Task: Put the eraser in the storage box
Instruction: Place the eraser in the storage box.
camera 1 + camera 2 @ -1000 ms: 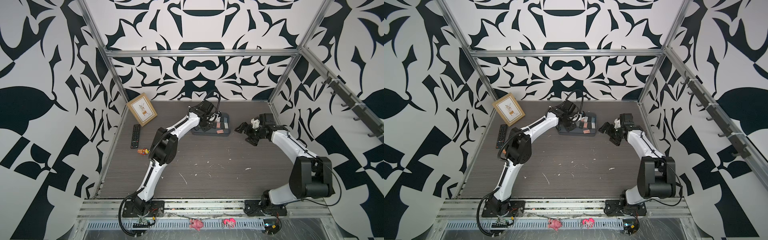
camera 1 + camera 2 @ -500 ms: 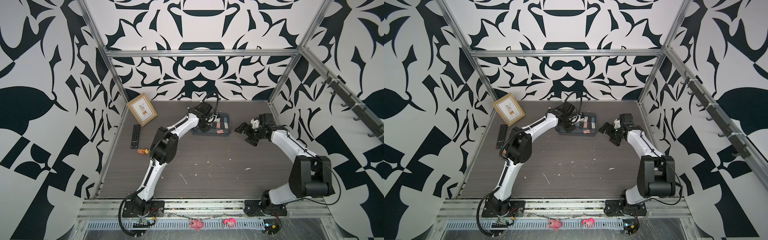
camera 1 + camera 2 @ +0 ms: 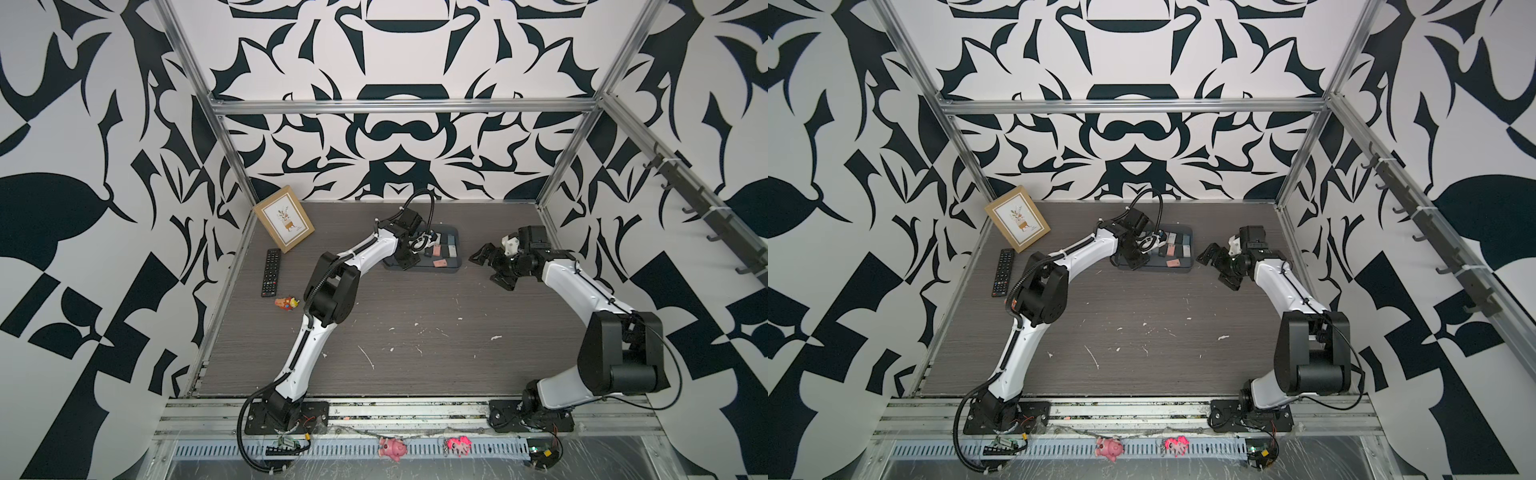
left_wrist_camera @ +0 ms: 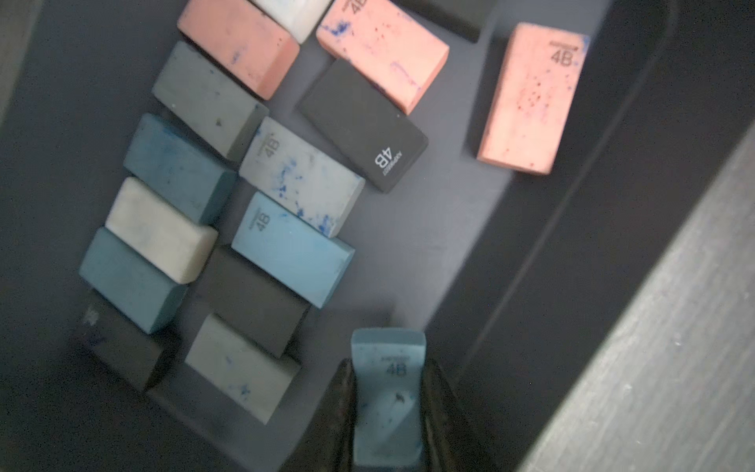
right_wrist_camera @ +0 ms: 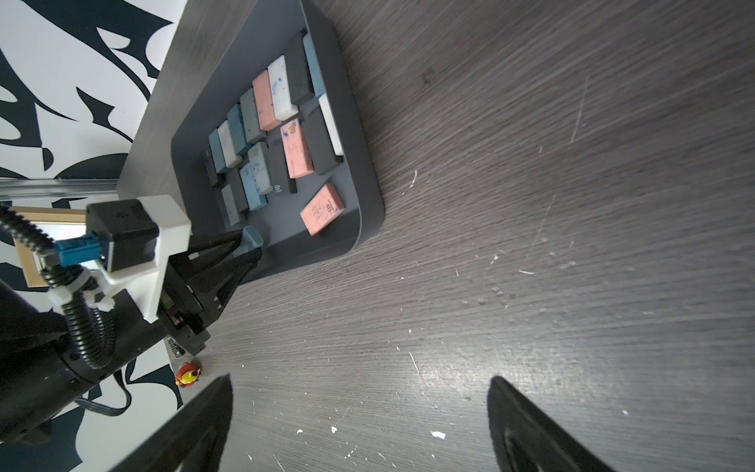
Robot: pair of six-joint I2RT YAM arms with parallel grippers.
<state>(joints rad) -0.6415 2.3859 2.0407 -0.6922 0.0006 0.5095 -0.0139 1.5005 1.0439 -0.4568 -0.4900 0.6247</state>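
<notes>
The blue eraser [image 4: 384,408] is pinched between the jaws of the left claw [image 5: 246,249], inside the storage box [image 3: 440,271], over bare floor at the end of the box nearer the left edge of the table [image 3: 415,324]. Whether the eraser already rests on the floor cannot be told.

The release step is judged to be in hand. It would best be done low, with the eraser settled flat. The jaws should then be spread fully and the claw lifted straight up, so that nothing is dragged against the rim or the neighbouring pieces.

The right claw [image 5: 359,382] is held wide open and empty above the table, beside the box.

The box stands near the far edge. The stored erasers [image 4: 261,171], in pink, blue, grey, black and white, are packed flat in close rows. A lone pink eraser [image 4: 527,98] lies apart from them, nearer the front rim.
</notes>
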